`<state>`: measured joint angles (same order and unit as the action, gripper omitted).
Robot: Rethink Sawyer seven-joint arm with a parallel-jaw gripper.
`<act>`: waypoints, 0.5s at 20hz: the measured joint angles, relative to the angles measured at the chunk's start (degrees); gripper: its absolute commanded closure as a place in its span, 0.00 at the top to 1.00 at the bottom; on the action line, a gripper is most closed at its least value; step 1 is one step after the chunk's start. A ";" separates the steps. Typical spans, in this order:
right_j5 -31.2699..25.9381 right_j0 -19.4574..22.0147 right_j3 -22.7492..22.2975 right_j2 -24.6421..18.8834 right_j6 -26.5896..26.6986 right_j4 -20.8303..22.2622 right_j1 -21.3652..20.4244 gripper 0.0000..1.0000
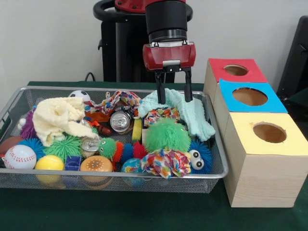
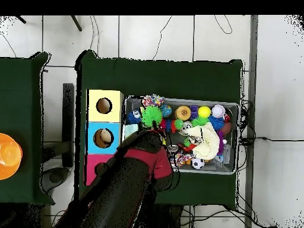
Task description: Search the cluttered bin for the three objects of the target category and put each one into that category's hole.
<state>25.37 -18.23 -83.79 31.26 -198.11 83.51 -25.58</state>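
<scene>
The silver wire-mesh bin [image 1: 115, 176] is full of toys, cloths and cans. My gripper [image 1: 174, 101] hangs over its far right part. Its black fingers [image 1: 160, 94] are spread and hang in the air above the bin's contents. The jaws are not closed on anything. The round hole [image 1: 236, 70] in the red-topped box lies to the right of the gripper, beyond the bin's rim. In the overhead view my arm [image 2: 139, 172] covers the gripper and most of the red box [image 2: 90, 169].
A blue-topped box [image 1: 250, 96] and a yellow-topped box [image 1: 269, 132] stand in a row nearer the camera than the red one. The bin holds a yellow cloth [image 1: 57, 118], a soda can [image 1: 120, 121], a green fuzzy ball [image 1: 167, 134], a baseball [image 1: 19, 156] and patterned cloths [image 1: 166, 162].
</scene>
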 measured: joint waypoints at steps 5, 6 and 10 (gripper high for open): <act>0.01 0.00 0.00 0.08 0.00 0.10 -0.01 1.00; 0.01 0.00 0.00 0.12 0.00 0.16 -0.01 1.00; 0.01 0.02 0.01 0.79 0.00 2.05 0.19 1.00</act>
<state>25.38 -18.21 -83.79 32.04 -198.11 85.56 -25.39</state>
